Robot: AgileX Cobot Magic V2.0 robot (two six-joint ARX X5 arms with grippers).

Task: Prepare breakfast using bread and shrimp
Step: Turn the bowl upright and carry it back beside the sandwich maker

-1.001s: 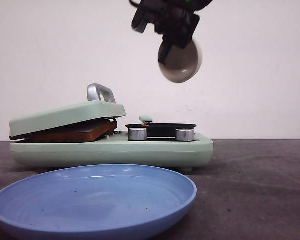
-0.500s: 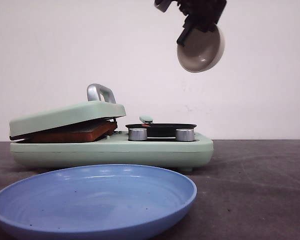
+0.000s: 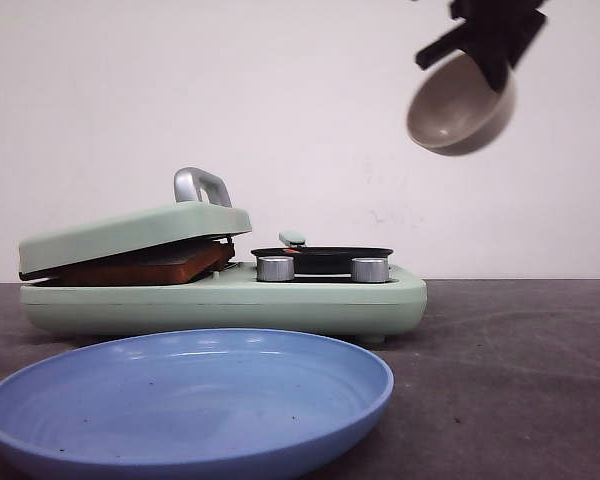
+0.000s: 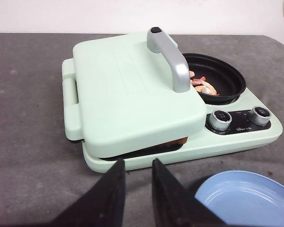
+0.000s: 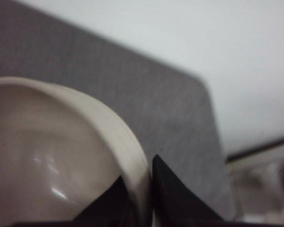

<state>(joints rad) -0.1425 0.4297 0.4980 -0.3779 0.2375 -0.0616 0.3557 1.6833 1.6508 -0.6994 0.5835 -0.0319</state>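
The bread [image 3: 145, 266] is seen as a dark orange-brown slab clamped under the tilted pale green lid [image 4: 132, 94] of the cooker [image 3: 280, 305], only its crust edge showing. The shrimp [image 4: 202, 85], small pink-orange curls, lie in the black pan [image 4: 222, 78] beside the lid, above two silver knobs [image 4: 220, 119]. A beige bowl [image 3: 460, 105] is held high over the table [image 3: 520, 380], right of the cooker, its rim pinched by the right gripper [image 5: 141, 187]. The left gripper [image 4: 135, 182] is held slightly apart, gripping nothing, well away from the cooker. A blue plate [image 3: 190, 400] sits nearest the camera; bare table is seen to the right.
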